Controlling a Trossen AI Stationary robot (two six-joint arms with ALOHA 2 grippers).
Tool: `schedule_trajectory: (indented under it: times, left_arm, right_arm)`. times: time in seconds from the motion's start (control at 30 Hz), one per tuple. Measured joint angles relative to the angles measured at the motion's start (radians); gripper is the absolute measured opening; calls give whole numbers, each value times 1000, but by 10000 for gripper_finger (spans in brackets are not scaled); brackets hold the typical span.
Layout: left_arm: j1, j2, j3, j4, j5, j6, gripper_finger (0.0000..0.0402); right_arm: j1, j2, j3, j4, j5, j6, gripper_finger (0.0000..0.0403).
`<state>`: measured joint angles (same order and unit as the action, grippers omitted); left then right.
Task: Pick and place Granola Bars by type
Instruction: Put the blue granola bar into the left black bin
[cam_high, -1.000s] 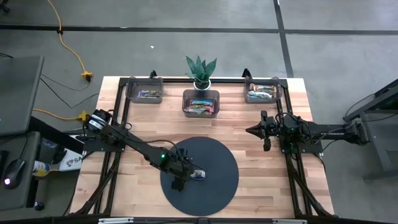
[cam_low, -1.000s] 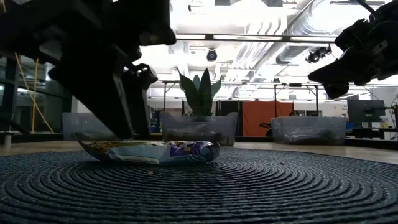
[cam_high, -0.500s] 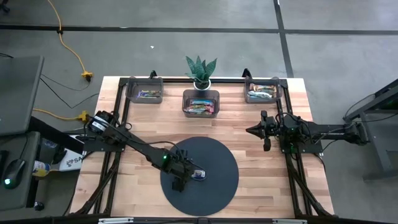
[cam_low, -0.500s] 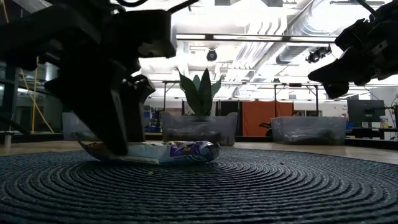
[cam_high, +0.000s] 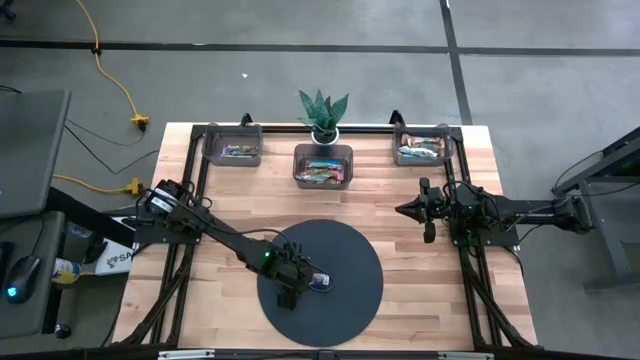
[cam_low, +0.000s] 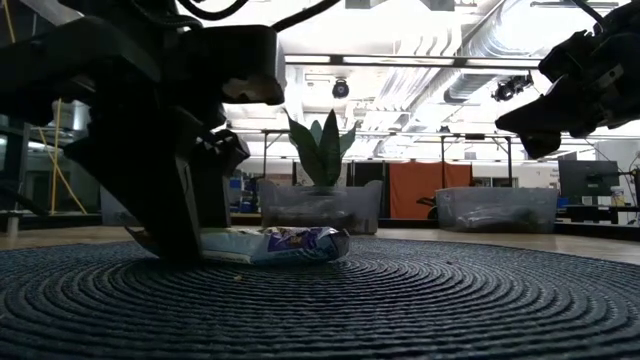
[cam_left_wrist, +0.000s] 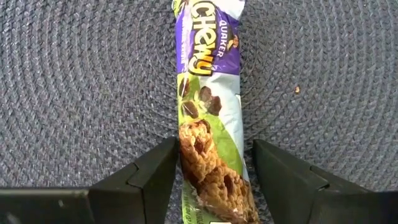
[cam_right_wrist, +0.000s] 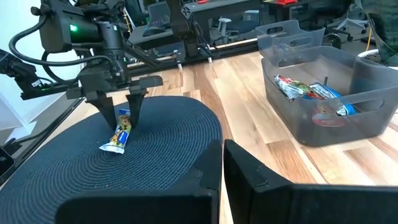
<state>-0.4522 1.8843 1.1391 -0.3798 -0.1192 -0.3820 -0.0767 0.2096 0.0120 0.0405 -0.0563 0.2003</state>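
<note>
A granola bar (cam_left_wrist: 208, 93) in a purple, green and white wrapper lies flat on the round dark mat (cam_high: 350, 295). In the right wrist view the bar (cam_right_wrist: 119, 138) shows its length. My left gripper (cam_left_wrist: 214, 180) is open and points steeply down, one finger on each long side of the bar's near end. It shows low over the mat (cam_low: 190, 235) in the low view. My right gripper (cam_high: 405, 210) waits shut above the table's right side, away from the bar. My left gripper comes from above with its fingers on either side of the bar's near end (cam_left_wrist: 211, 168), across its length. One finger (cam_left_wrist: 158, 174) stands right against the wrapper's edge, and I cannot tell whether it touches. The other stands clear. The bar lies flat on the mat.
Three clear grey bins with bars stand along the far edge: left (cam_high: 233, 150), middle (cam_high: 323, 165), right (cam_high: 420, 148). A potted plant (cam_high: 323, 115) stands behind the middle bin. Black frame rails run along the table's sides.
My left gripper has sunk a little toward the mat, bringing its open fingers down on either side of the bar. The bar has stayed where it was.
</note>
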Motion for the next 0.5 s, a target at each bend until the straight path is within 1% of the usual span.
schedule_trajectory:
  times: [0.5]
  left_arm:
    - [0, 0, -1, -2, -2, -20, 209]
  right_arm:
    - [0, 0, 0, 1, 0, 0, 0]
